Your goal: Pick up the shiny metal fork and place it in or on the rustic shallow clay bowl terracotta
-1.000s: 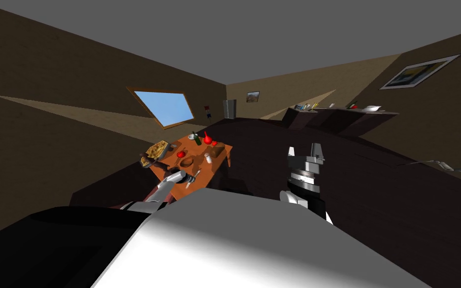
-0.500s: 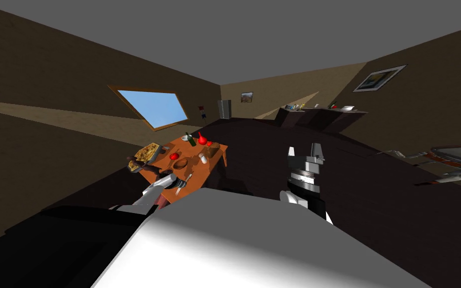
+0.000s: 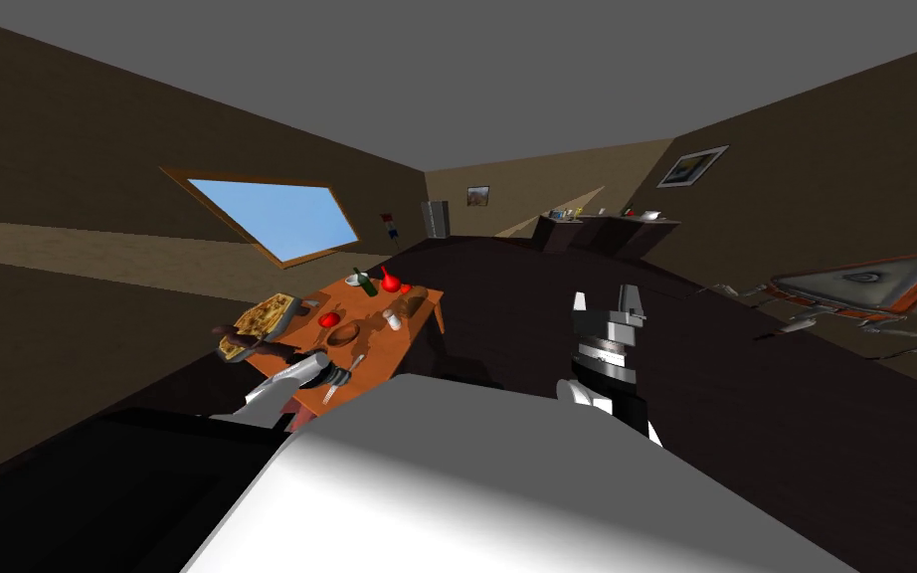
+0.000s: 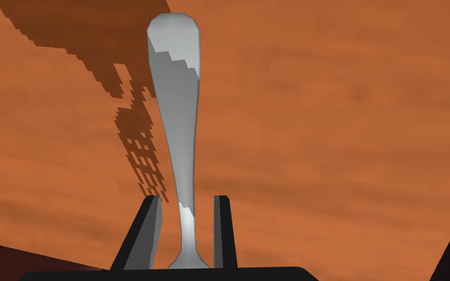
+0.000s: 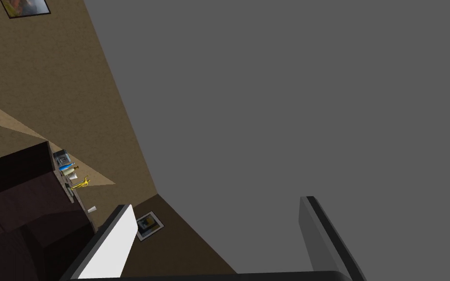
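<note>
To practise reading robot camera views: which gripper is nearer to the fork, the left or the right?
Left. The left gripper is shut around the fork over the table. The right gripper stands open, raised in the air off to the table's right.

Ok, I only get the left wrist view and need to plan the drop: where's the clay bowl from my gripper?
Observer: The brown bowl sits on the orange table, just beyond the left gripper holding the fork.
Operator: Anything near it?
Observer: A red round thing lies close beside it.
Operator: And the right arm?
Observer: The right gripper is raised away from the table, fingers open.
</note>
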